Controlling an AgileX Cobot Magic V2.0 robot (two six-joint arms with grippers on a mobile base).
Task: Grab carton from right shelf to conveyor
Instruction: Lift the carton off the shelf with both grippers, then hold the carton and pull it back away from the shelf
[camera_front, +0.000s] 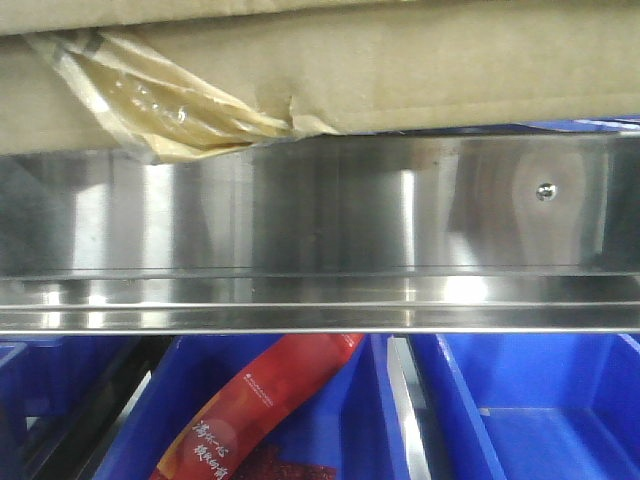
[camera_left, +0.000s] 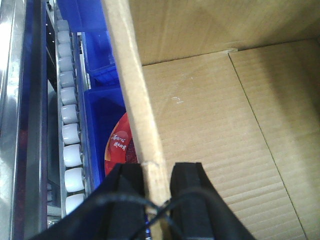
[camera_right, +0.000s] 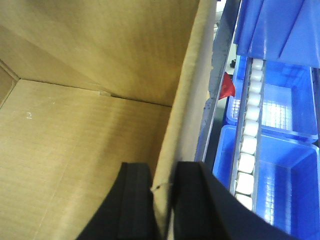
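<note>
Up off the shelf (camera_front: 300, 215), in front of its steel rail | carton (camera_front: 420, 70) is held, tape tuft (camera_front: 170, 115) hanging over | my left pincer (camera_left: 157, 182) clamped on its left wall | my right pincer (camera_right: 162, 182) clamped on its right wall | I grip both sides so the wide box should stay level.

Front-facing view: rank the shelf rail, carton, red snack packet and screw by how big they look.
1. shelf rail
2. carton, cut off by the frame's top edge, so only narrowly behind the rail
3. red snack packet
4. screw
</note>
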